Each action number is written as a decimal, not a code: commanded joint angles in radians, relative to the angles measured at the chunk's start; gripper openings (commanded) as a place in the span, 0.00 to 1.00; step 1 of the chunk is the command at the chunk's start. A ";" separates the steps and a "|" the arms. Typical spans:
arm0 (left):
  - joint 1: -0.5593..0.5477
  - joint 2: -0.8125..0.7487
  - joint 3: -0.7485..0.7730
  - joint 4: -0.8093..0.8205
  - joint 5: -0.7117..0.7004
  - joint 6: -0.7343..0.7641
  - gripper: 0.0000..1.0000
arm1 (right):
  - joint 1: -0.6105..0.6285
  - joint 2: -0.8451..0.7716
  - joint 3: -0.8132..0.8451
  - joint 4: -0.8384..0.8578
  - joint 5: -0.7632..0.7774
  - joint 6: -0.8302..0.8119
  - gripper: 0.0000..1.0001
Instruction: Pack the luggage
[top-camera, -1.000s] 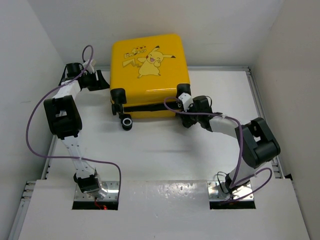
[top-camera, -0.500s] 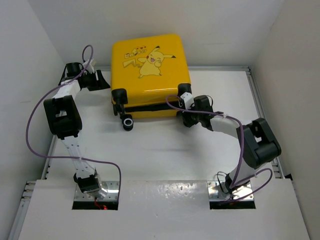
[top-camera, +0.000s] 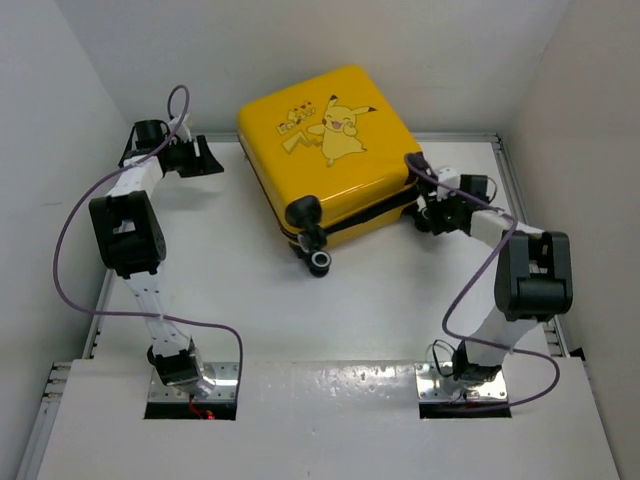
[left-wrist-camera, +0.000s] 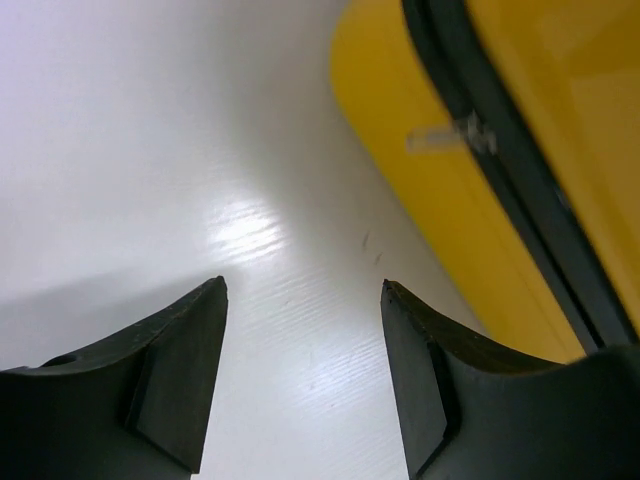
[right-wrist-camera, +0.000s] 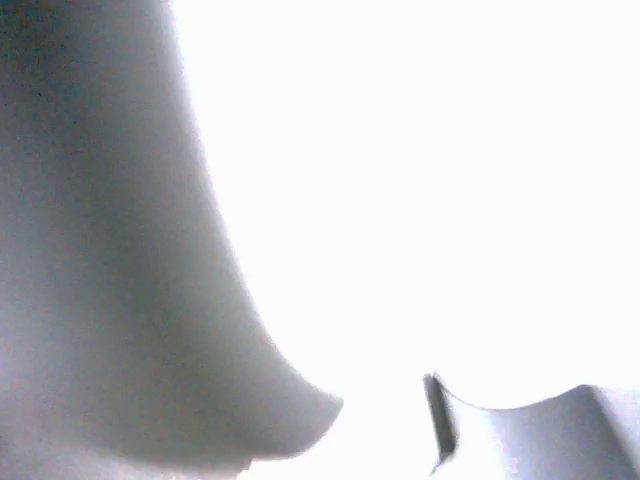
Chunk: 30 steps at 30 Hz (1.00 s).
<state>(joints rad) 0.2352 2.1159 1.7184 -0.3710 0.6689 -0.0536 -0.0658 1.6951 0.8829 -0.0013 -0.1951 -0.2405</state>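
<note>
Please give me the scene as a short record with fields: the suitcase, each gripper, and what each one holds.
luggage: yellow, closed, lying flat on the white table, print side up, wheels toward the arms
left gripper: open, empty, left of the luggage, apart from it
right gripper: at the luggage's right corner; partly closed

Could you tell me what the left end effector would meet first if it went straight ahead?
Probably the luggage: its yellow side runs just ahead and right of the open left end effector. Only bare table lies between, though depth is unclear.
</note>
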 joint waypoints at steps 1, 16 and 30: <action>-0.008 0.004 0.095 0.027 0.064 -0.041 0.66 | -0.202 0.093 0.164 -0.018 0.304 0.036 0.31; -0.132 0.481 0.625 0.303 0.101 -0.298 0.72 | -0.209 -0.112 0.333 -0.531 -0.203 0.490 0.49; -0.281 0.215 0.141 0.179 0.377 0.050 0.55 | -0.187 -0.131 0.194 -0.530 -0.139 0.585 0.53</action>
<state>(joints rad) 0.0666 2.5107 1.9541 -0.0574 0.7822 -0.1425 -0.2237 1.5742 1.1114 -0.5785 -0.3817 0.2901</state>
